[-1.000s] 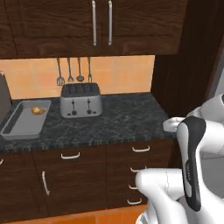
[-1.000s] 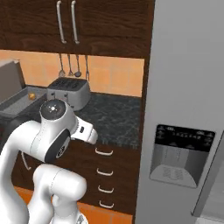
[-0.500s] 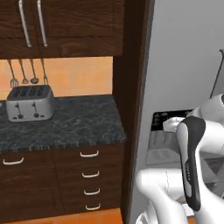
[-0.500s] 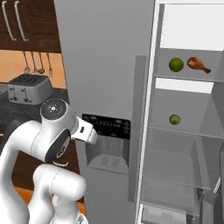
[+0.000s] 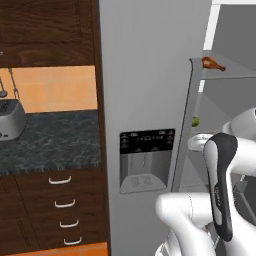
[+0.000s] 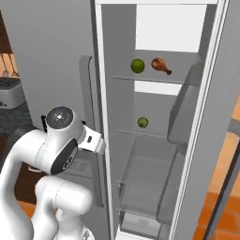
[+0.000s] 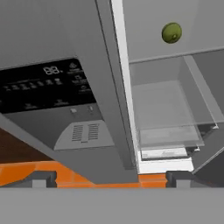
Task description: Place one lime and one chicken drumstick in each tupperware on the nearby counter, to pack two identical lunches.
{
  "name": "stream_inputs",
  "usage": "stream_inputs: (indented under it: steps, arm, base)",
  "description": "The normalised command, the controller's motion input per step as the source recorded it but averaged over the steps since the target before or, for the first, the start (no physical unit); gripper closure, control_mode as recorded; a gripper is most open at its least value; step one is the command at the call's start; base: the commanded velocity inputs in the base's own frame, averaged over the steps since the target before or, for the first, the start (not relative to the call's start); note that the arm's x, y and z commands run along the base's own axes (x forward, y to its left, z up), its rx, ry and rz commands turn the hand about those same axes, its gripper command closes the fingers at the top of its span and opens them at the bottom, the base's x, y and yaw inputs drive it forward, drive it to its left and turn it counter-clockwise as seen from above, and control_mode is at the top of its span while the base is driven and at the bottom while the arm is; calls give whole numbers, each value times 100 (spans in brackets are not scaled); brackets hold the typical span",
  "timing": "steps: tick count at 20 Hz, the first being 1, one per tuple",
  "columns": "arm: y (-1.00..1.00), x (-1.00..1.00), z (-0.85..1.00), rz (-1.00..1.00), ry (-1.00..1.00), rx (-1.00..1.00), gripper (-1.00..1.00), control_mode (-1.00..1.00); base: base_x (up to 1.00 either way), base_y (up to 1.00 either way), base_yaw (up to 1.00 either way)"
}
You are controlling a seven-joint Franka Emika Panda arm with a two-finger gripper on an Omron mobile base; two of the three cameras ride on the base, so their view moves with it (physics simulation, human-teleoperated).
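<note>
Toaster (image 5: 10, 119): being cut off by the left edge of the left base view; only its right part showing. Counter (image 5: 50, 145): running out of the same edge. Chicken drumstick (image 5: 212, 63): partly screened by the fridge door edge in that view. Lower lime (image 5: 196, 121): peeking half out beside the same door edge. Gripper: fingertips too dark and cropped to be telling their spacing

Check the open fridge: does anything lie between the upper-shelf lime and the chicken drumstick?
No. In the right base view the lime and the chicken drumstick sit side by side on the upper shelf, apart, with bare shelf between them.
</note>
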Motion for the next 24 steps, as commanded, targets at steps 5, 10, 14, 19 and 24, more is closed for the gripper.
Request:
stream_inputs:
  steps: [5,10,14,19,24]
  arm:
    - [0,0,0,0,0,0,-100,100]
    - [0,0,0,0,0,0,-100,100]
    - [0,0,0,0,0,0,-100,100]
    - [0,0,0,0,0,0,-100,100]
    - [0,0,0,0,0,0,-100,100]
  base:
    - [4,-37,0]
    - [0,-64,0]
    - [10,-26,2]
    - [40,-10,7]
    - [8,-38,11]
